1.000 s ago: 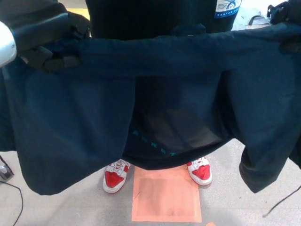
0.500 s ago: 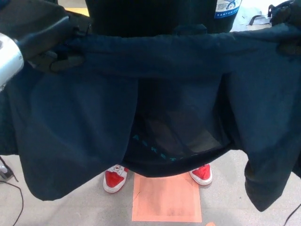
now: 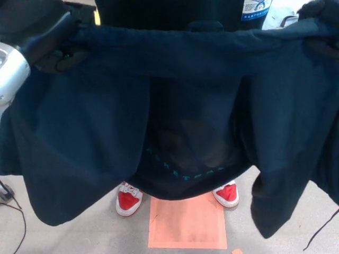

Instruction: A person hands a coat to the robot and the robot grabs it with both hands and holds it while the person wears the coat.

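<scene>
A dark navy coat point(image 3: 175, 100) hangs spread open across the whole head view, its lining facing me. My left hand point(image 3: 55, 45) is shut on the coat's upper edge at the top left. My right hand point(image 3: 320, 32) grips the upper edge at the top right, mostly cut off by the picture edge. A person in dark clothes point(image 3: 175, 10) stands just behind the coat, with red and white shoes point(image 3: 128, 198) showing below its hem.
An orange square mat point(image 3: 186, 222) lies on the grey floor in front of the shoes. A black cable point(image 3: 13, 209) runs along the floor at the bottom left. A blue and white label point(image 3: 256, 9) shows on the person's clothing.
Both hands have kept the coat's upper edge at about the same height. The hem and side panels have swung slightly, and my left hand has moved slightly.
</scene>
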